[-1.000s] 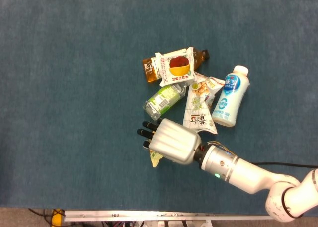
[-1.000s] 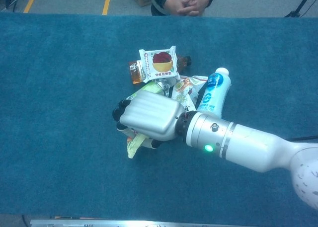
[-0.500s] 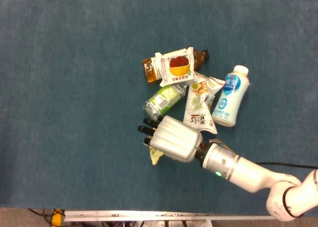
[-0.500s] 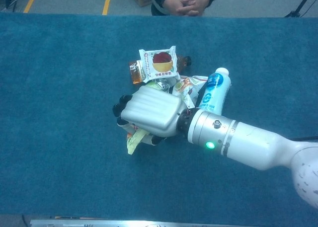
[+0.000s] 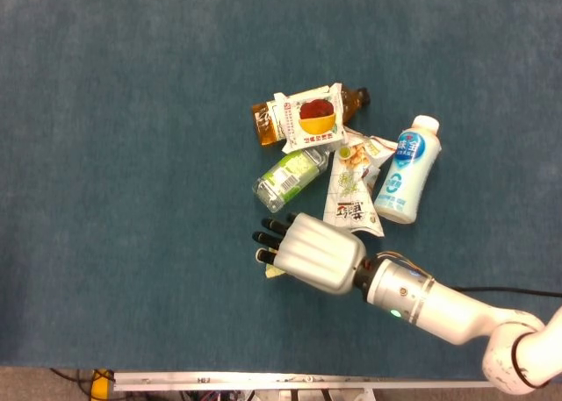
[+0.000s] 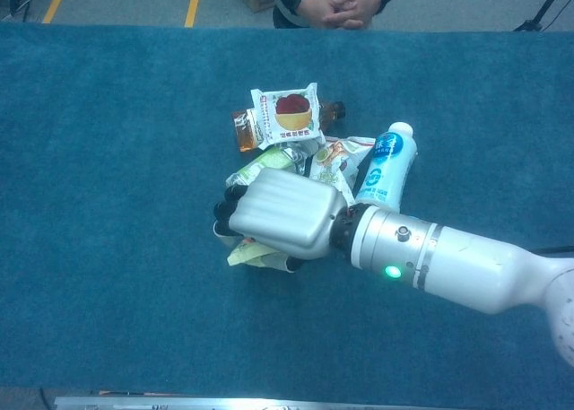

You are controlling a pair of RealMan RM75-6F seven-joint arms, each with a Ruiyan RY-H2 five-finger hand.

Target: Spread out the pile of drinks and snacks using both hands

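One hand was in view for you, the right hand (image 5: 312, 252) (image 6: 285, 214), reaching in from the near right with its silver back turned up and its dark fingers (image 5: 269, 239) curled down over a yellow-green packet (image 6: 244, 253) at the near left edge of the pile. Only a corner of that packet showed from under the hand, so you could not tell for sure whether it was gripped or merely covered.

The rest of the pile lay just beyond your hand on the blue table (image 5: 114, 155). A green-labelled bottle (image 5: 291, 174) lay tilted just past the fingers, and a long white snack bag (image 5: 353, 183) sat right of it, its near end close to the hand. Farther off, a brown tea bottle (image 5: 263, 123) lay crosswise under a white packet with a red and yellow picture (image 5: 309, 118). A white and blue bottle (image 5: 408, 169) rested on the right side, beside the long bag.

At the far edge in the chest view, a person's clasped hands (image 6: 336, 4) showed.
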